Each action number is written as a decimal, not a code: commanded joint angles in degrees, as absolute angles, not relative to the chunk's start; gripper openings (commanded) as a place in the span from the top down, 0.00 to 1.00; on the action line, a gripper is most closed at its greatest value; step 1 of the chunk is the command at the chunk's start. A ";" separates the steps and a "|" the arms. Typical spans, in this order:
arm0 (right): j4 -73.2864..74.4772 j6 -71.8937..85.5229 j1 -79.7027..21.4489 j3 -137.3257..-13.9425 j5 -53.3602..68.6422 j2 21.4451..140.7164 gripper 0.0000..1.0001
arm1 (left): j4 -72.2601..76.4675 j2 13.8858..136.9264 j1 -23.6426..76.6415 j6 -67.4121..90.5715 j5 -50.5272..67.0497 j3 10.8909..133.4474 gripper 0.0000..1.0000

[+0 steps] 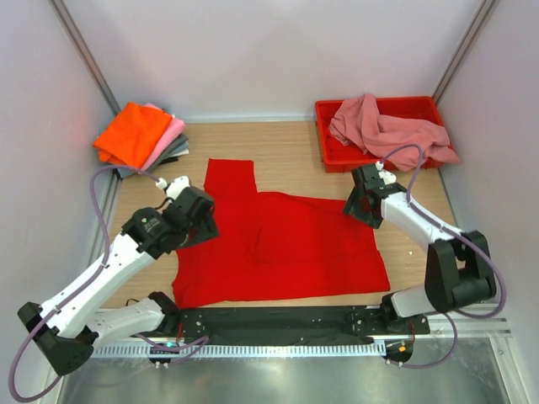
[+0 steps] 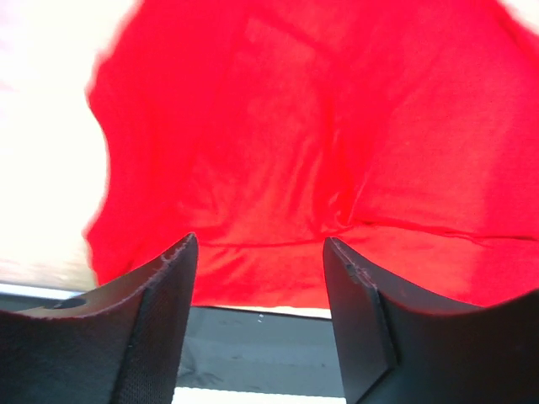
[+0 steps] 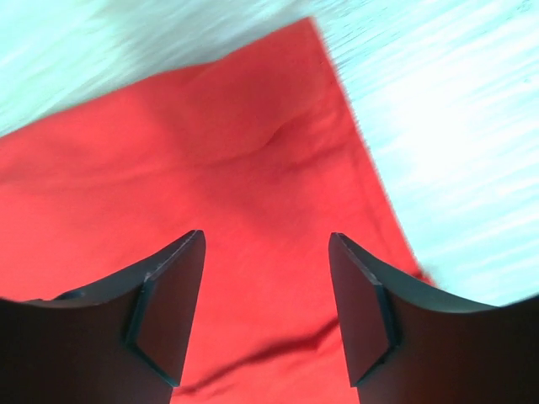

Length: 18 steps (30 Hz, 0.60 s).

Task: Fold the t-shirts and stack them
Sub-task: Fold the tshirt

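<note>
- Left gripper (image 2: pixel 257 244): jaws spread, nothing pinched; held over red shirt (image 1: pixel 286 244), at the side farthest from tray (image 1: pixel 323 156).
- Right gripper (image 3: pixel 265 240): jaws spread, empty; held over the corner nearest tray.
- Red shirt: laid flat beside tray; judged light and limp; best pinched at edges.
- Pink shirt (image 1: pixel 383 130): heaped in tray.
- Folded stack (image 1: pixel 139 135): well apart from tray.

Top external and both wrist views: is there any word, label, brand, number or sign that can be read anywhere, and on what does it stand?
None can be read.
The red t-shirt is plain cloth, with no print or tag showing.
The red tray, the dusty pink t-shirt heaped on it and the folded stack carry no lettering.
Both wrist views are blurred and show no lettering either.
</note>
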State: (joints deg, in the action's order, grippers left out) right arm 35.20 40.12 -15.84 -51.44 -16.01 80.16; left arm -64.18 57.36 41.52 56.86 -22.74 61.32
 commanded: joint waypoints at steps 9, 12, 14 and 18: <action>26.37 37.35 -10.81 -55.98 -13.71 91.92 0.39 | -69.87 53.88 41.31 47.81 -29.18 64.78 0.34; 25.05 36.65 -9.85 -57.21 -13.62 94.64 0.44 | -69.52 52.56 41.22 48.34 -28.65 62.76 0.34; 24.70 35.60 -9.23 -58.70 -13.62 96.06 0.48 | -69.61 52.21 41.22 48.60 -28.30 61.88 0.34; 24.61 34.37 -8.26 -60.64 -13.54 98.52 0.52 | -69.96 51.94 41.22 49.39 -28.04 60.39 0.34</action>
State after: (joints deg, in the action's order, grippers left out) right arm 27.22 36.12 -9.02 -57.84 -13.08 97.89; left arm -69.23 52.58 41.50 49.04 -27.38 61.34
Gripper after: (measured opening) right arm 0.500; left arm 0.661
